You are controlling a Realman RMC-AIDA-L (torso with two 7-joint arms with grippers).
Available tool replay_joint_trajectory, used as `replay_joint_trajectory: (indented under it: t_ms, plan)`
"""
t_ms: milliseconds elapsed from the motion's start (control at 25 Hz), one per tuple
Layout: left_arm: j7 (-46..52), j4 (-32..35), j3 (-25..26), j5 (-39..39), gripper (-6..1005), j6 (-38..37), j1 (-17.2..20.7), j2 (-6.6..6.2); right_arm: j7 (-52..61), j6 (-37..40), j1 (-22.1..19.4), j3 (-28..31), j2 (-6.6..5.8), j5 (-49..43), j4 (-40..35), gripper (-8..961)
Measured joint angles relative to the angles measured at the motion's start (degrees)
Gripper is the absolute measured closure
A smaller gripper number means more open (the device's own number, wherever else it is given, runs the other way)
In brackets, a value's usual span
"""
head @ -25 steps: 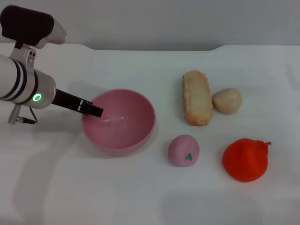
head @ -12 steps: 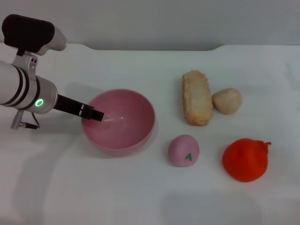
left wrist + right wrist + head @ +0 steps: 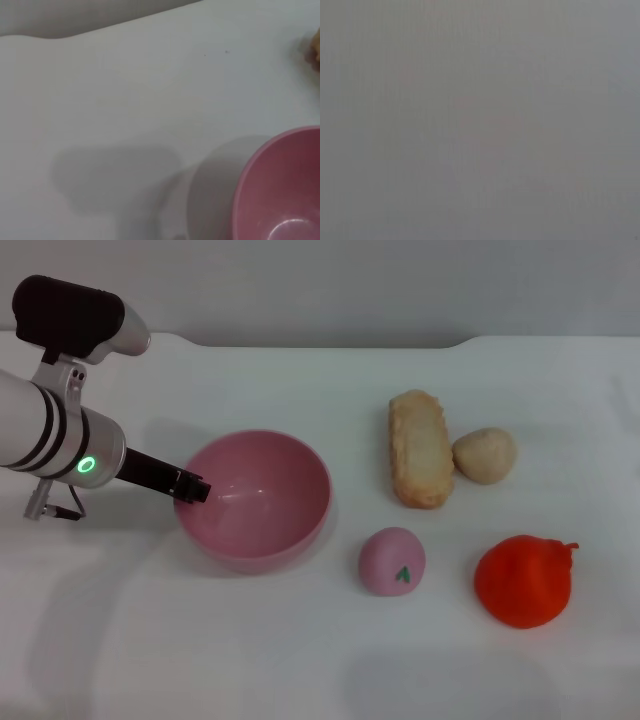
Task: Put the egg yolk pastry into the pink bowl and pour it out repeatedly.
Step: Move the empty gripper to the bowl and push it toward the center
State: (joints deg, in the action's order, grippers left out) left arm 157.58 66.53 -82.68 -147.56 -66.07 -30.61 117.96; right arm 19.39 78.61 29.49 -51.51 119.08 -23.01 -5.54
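Left gripper [image 3: 192, 488] at near-left rim of empty pink bowl [image 3: 265, 530]; grip state unclear. Egg yolk pastry [image 3: 485, 455] on table [image 3: 300, 380], touching bread [image 3: 420, 448]

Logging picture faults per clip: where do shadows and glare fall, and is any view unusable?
Head view: even light; the left gripper at the round pink plastic bowl casts a soft shadow on the white table; faint glare inside the bowl. Left wrist view: a broad grey shadow lies beside the bowl. Right wrist view: uniform grey, nothing recognisable.
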Motion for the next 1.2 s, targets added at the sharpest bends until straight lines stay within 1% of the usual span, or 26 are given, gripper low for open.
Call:
replay_joint_trajectory:
  t_ms: [240, 480, 800, 1040, 1200]
  plan:
    - [0.0, 0.1, -0.5, 0.0, 744, 0.4, 0.4, 0.04, 0.1, 0.1, 0.0, 0.0, 0.02, 0.0, 0.0, 125]
    - [0.4, 0.2, -0.5, -0.1, 931, 0.7, 0.5, 0.07, 0.2, 0.2, 0.0, 0.0, 0.02, 0.0, 0.0, 124]
    - [0.2, 0.0, -0.7, -0.3, 955, 0.1, 0.3, 0.04, 0.2, 0.2, 0.0, 0.0, 0.02, 0.0, 0.0, 125]
    - [-0.5, 1.1, -0.7, -0.4, 954, 1.5, 1.3, 0.05, 0.7, 0.2, 0.1, 0.0, -0.03, -0.2, -0.3, 125]
    - [-0.9, 2.4, -0.2, 0.0, 955, 1.9, 1.5, 0.02, 5.8, -0.2, 0.1, 0.0, -0.36, -3.6, -2.3, 124]
